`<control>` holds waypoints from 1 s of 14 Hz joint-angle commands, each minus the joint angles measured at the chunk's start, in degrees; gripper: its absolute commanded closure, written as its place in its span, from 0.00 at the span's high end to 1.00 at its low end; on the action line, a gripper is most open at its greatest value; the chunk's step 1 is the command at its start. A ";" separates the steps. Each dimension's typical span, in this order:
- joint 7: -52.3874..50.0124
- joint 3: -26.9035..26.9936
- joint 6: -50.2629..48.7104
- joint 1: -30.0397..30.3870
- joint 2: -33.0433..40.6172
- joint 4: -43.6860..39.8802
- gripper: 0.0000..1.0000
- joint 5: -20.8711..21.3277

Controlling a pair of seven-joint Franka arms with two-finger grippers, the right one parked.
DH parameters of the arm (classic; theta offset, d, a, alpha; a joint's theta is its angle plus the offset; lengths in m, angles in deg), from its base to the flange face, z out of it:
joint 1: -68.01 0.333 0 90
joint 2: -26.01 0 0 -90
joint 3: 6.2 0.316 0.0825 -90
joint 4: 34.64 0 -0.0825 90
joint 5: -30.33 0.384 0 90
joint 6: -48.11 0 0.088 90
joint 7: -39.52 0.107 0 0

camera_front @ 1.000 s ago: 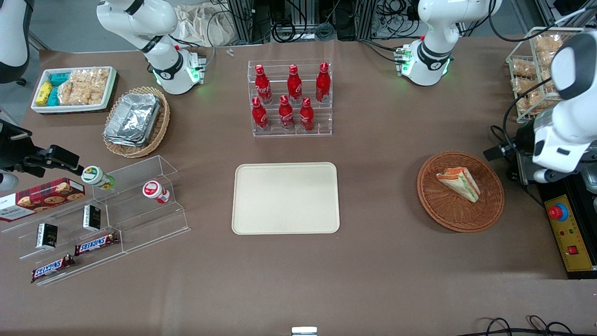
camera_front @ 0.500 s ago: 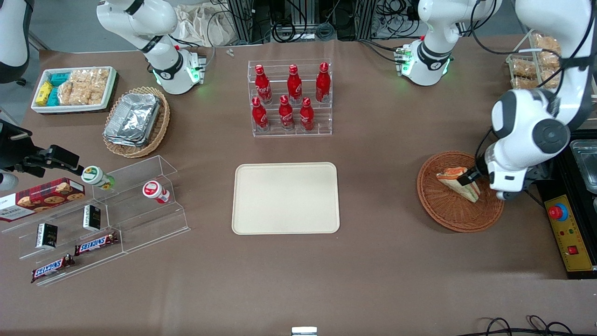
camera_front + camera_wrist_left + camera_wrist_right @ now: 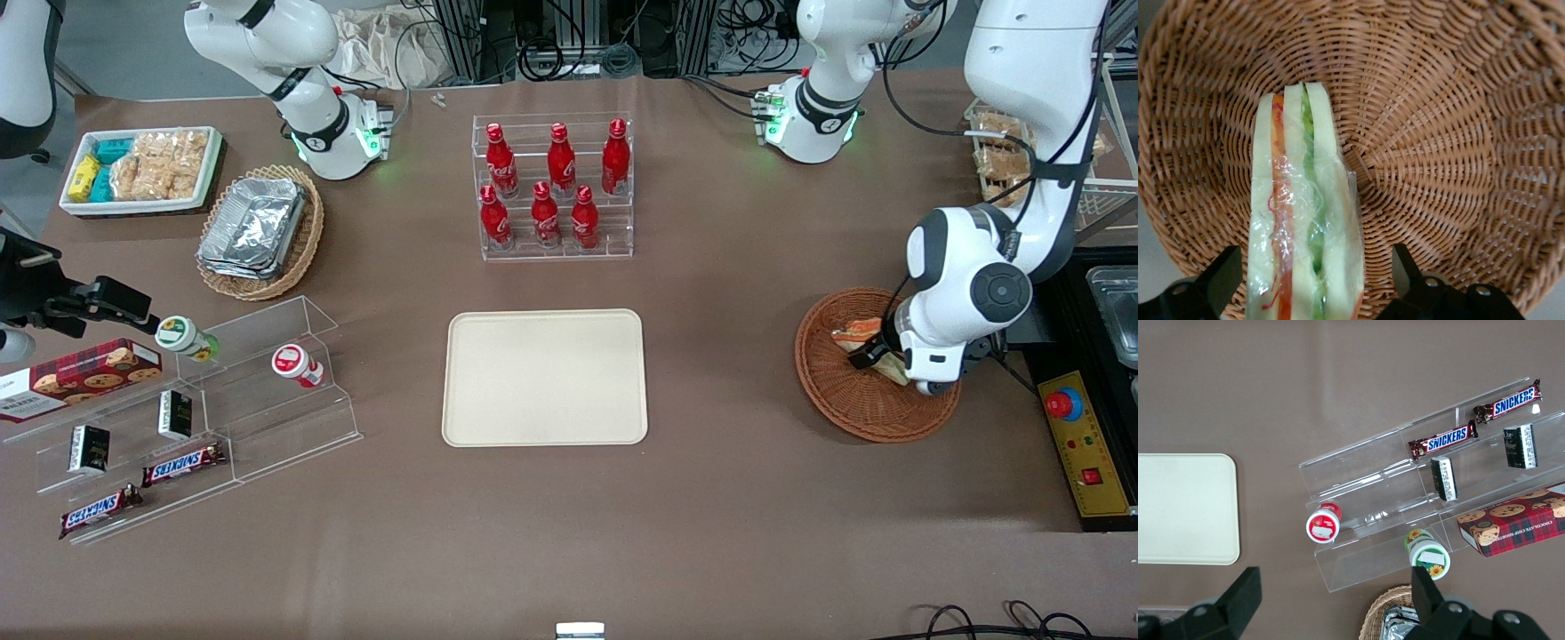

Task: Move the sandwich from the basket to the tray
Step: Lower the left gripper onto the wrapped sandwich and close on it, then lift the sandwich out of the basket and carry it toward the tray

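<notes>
While the tray (image 3: 544, 377) sits bare mid-worktop (image 3: 711, 516), the basket (image 3: 840, 404) lies toward the working arm's end, the sandwich (image 3: 1305, 220) inside it, and the end effector (image 3: 1315, 280) hangs spread wide, fingers (image 3: 1221, 277) straddling the wedge.

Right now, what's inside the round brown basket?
Inside the basket lies one wrapped sandwich, resting on the woven bottom. The open gripper hangs over it, a finger on each side. From the front, the arm covers part of the sandwich.
</notes>
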State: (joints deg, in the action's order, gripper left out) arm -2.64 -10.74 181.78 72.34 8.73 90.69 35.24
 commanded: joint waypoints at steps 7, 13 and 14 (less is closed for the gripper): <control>-0.65 -0.29 0.11 0.33 1.89 1.05 0.00 1.59; 2.16 -7.74 -29.30 -0.55 12.88 -10.79 0.00 -0.59; 2.43 -10.38 -32.30 -0.55 13.32 -12.99 0.00 -3.47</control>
State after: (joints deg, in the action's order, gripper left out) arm -1.31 -17.13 155.35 71.97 19.87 80.76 34.42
